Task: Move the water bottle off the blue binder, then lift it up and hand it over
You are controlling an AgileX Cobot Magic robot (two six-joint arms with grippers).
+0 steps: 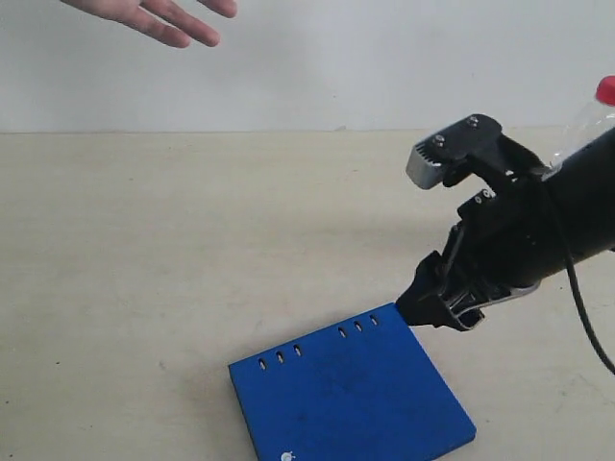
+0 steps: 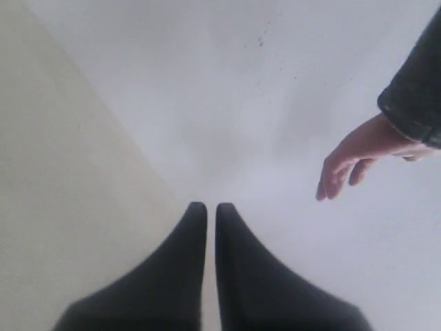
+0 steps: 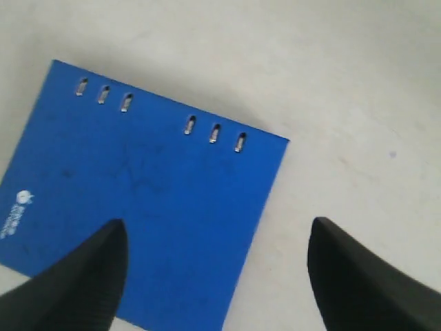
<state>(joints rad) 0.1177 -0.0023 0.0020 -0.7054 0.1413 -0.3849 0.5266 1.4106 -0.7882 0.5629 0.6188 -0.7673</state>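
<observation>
Binder [image 1: 351,394] flat below wide-spread R end effector [image 3: 218,224]

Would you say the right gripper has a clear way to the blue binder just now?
Probably yes: the right gripper hangs open above the blue binder, whose face is bare; the water bottle sits well off it.

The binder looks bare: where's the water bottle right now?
Exterior view, far right edge: the water bottle peeks out behind the right arm, off the blue binder.
</observation>
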